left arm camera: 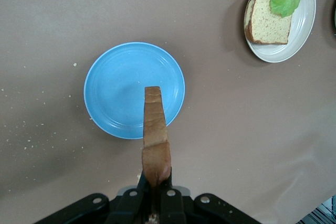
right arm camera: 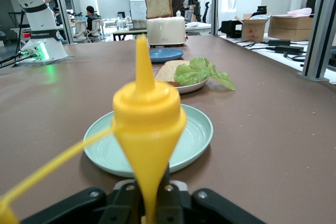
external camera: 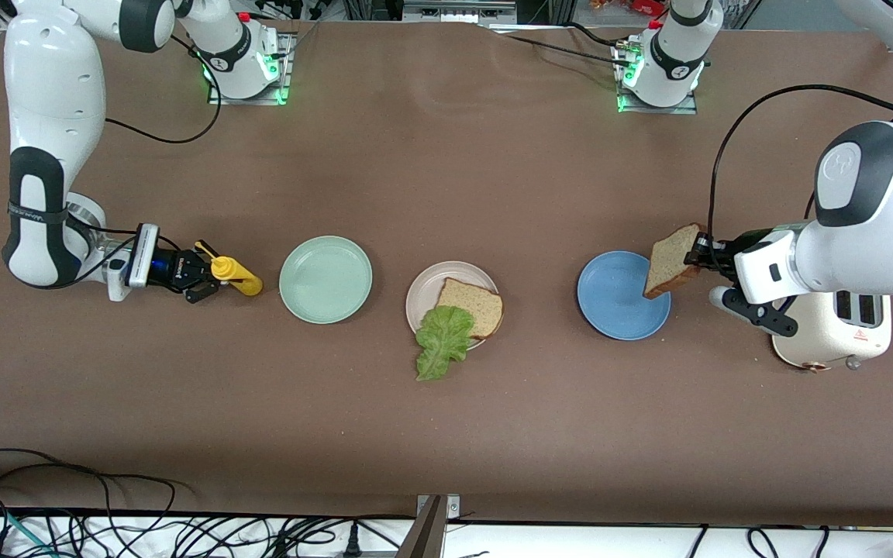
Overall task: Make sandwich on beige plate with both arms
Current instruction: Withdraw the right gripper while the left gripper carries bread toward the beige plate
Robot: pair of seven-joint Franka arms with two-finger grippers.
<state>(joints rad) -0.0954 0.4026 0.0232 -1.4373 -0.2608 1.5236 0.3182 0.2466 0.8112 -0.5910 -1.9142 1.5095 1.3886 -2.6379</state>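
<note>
Left hand (external camera: 699, 254) grips bread slice (external camera: 671, 261) over blue plate (external camera: 618, 298).

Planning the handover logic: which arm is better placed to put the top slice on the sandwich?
Left. Its gripper is shut on the second square brown bread slice, up over the round blue plate beside the round beige plate. The right gripper is at the yellow squeeze bottle beside the mint-green plate.

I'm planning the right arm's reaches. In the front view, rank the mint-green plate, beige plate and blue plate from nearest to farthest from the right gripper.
From the right gripper, beside the yellow bottle:
1. Mint-green plate, next to the bottle.
2. Beige plate, mid-table, holding bread and lettuce.
3. Blue plate, toward the left arm's end.
</note>
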